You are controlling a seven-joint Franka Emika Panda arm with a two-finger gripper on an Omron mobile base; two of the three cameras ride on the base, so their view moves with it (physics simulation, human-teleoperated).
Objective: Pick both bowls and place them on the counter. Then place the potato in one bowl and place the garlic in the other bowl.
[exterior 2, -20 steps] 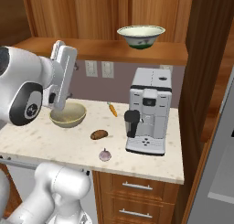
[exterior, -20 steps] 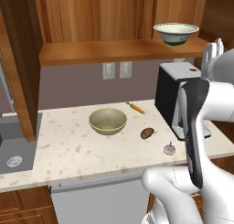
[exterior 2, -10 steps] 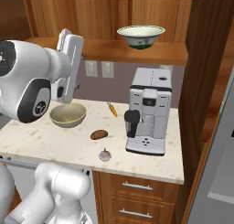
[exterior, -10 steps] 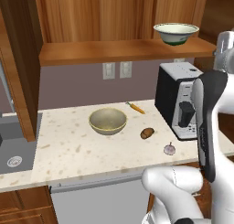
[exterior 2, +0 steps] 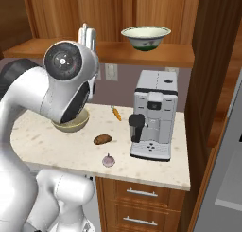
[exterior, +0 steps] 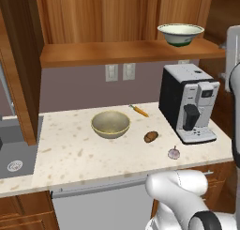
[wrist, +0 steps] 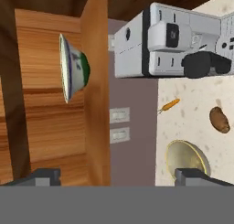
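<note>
Nearest the front edge of the speckled beige stone surface point(exterior: 75, 154), at lower right of the left base view, lies the small pinkish-white garlic bulb point(exterior: 174, 153). Just behind it, apart from it, lies the brown oval potato point(exterior: 151, 136), and left of that, at mid-frame, stands the tan-olive ceramic bowl with a yellowish rim point(exterior: 110, 124). A thin orange carrot point(exterior: 138, 111) lies further back, beside the white and black coffee machine point(exterior: 189, 103) at right. Highest and farthest, at upper right, the wide pale cream bowl with a dark green foot point(exterior: 180, 34) sits on the brown wooden shelf point(exterior: 117, 53). In the hand view the gripper point(wrist: 118, 177) stands wide and empty, its fingertips point(wrist: 40, 176) at the bottom edge.
</note>
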